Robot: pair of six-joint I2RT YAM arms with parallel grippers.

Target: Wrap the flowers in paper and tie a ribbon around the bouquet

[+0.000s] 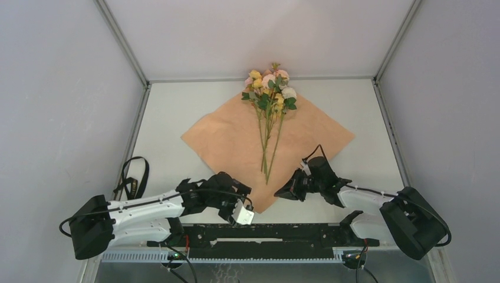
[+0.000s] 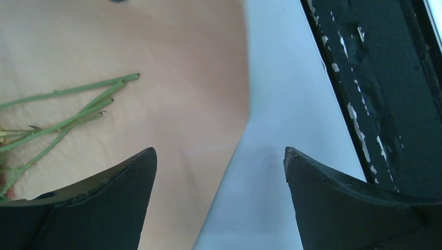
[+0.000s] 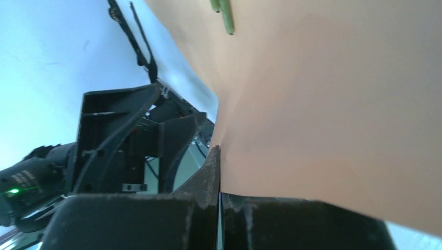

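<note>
R gripper (image 3: 219, 153) fills the wrist view: jaws pressed tight together, pinching the paper (image 1: 224, 138) at its near-right edge, so the sheet rises in a crease from the tips & drapes over one finger. L gripper (image 2: 219, 156) has jaws spread wide w/ nothing between them; it hovers over the paper's near corner, one finger above the sheet, the other above bare table (image 1: 177, 112). Cannot tell if either finger touches down. Paper lies peach face up, set as a diamond approx mid-table, near corner pointing at the black rail (image 1: 265, 233) between the arm bases. Flowers (image 1: 263, 101) lie along the paper's middle line: pink, white & yellow heads at the far corner, partly hanging past it onto the table, thin green stems running back toward the near corner & ending short of both grippers. Cut stem ends show in both wrist views, apart from the fingers. Ribbon (image 1: 133, 187) sits looped at the table's left edge, beside the L arm, well apart from the paper.
</note>
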